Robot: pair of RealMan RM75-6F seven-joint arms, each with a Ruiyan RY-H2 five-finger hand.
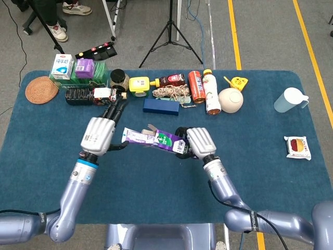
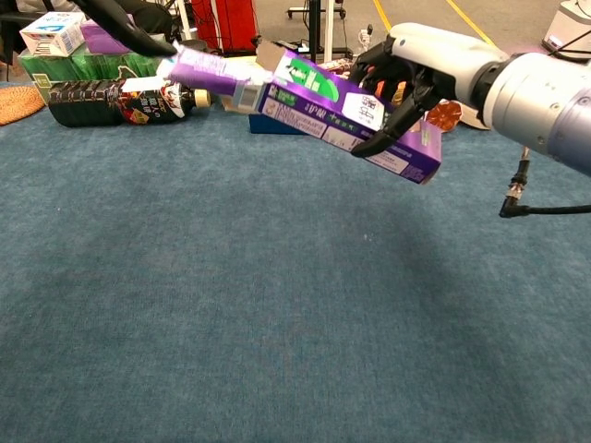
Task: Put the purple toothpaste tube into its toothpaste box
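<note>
My right hand [image 1: 200, 144] grips the purple cardboard toothpaste box [image 2: 355, 115]. The purple plastic toothpaste tube [image 2: 205, 71] juts half out of its mouth. My left hand [image 1: 98, 135], fingers spread and empty, should push the tube's tail straight along the box.

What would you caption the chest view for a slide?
Right hand holds the purple toothpaste box above the table, the toothpaste tube partly inside.

The right hand [image 2: 406, 88] grips the purple toothpaste box [image 2: 346, 115] from the right, holding it tilted above the blue table [image 2: 277, 305], its open end up and to the left. The purple toothpaste tube [image 2: 208, 72] sticks out of that end, reaching left. At the far left, a dark fingertip [image 2: 138, 32] of the left hand touches the tube's far end.
</note>
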